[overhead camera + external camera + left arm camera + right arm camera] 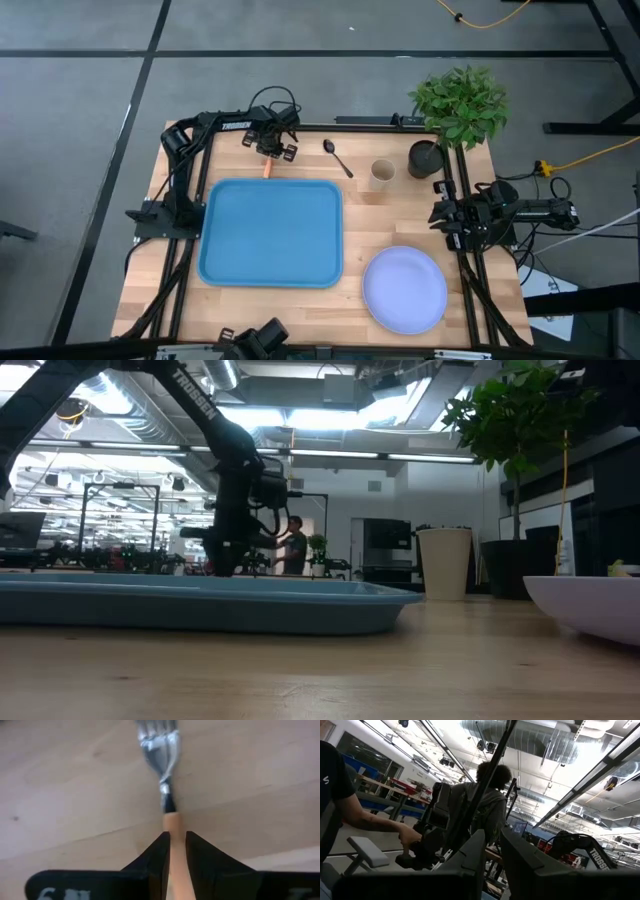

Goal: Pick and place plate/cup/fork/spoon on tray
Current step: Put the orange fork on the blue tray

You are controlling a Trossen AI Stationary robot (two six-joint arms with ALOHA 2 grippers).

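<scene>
The fork [165, 755], silver tines and orange handle, is at the table's far side just beyond the blue tray [270, 235]. My left gripper [272, 152] stands over it and is still part open above its handle [267, 170]. The dark spoon [337, 158] and the tan cup [382, 174] rest on the wood to the right of the fork. The lavender plate [404, 290] sits at the near right. My right gripper [437, 215] waits at the table's right edge, a narrow gap between its fingers [475, 850], holding nothing. My left gripper hovers over the fork's orange handle [172, 822] with its two fingers part open, close to the neck where the metal begins. The fingers come from above and are just above the handle. The tines point away past the fingertips, with the wood behind them; whether the fork is lifted I cannot tell.
A black pot with a green plant [425, 158] stands at the far right beside the cup. In the low view the tray's rim [200, 600], the cup [444, 563] and the plate's edge [590, 605] show. A person stands beyond the table [490, 805].
</scene>
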